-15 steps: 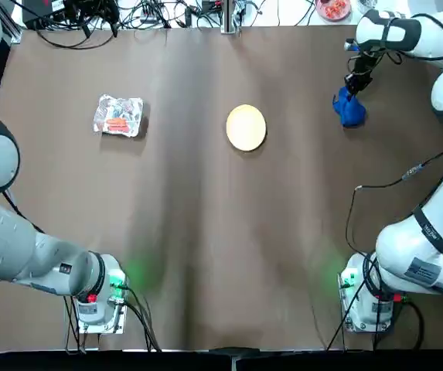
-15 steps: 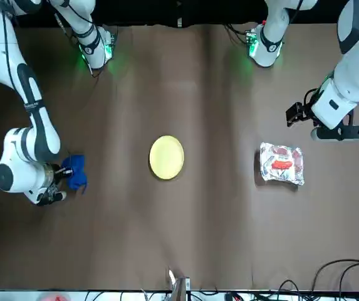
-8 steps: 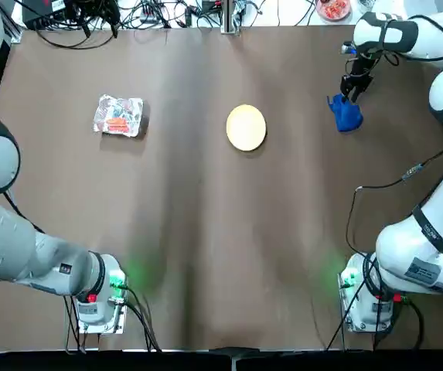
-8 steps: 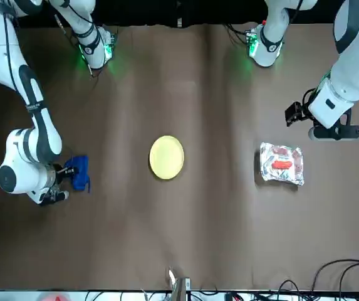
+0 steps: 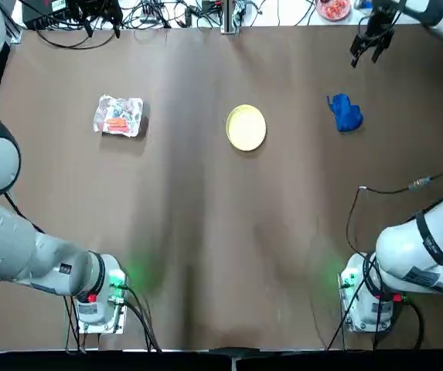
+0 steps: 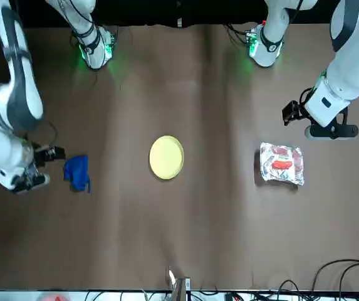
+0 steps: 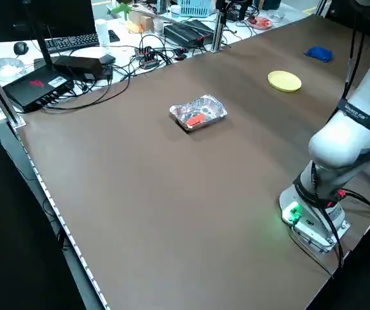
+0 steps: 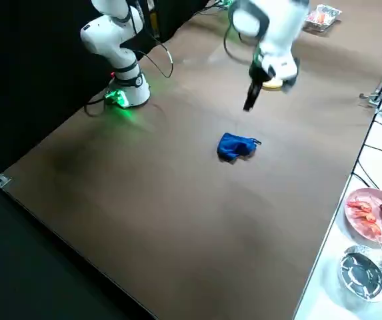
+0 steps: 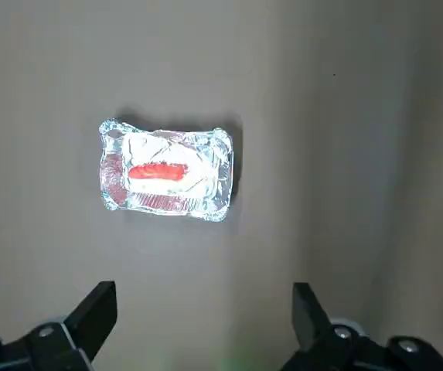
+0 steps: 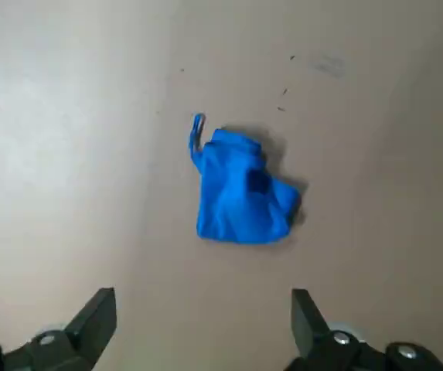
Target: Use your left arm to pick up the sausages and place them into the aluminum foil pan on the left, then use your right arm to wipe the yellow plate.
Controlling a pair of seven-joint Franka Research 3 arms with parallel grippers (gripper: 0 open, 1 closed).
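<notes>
Overhead and front cameras, facing, sharing the yellow plate.

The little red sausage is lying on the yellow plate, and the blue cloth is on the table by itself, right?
Not quite. The sausage is lying in the aluminum foil pan, as the left wrist view shows. The yellow plate has nothing on it in the top view. You are right that the blue cloth is on the table by itself.
</notes>
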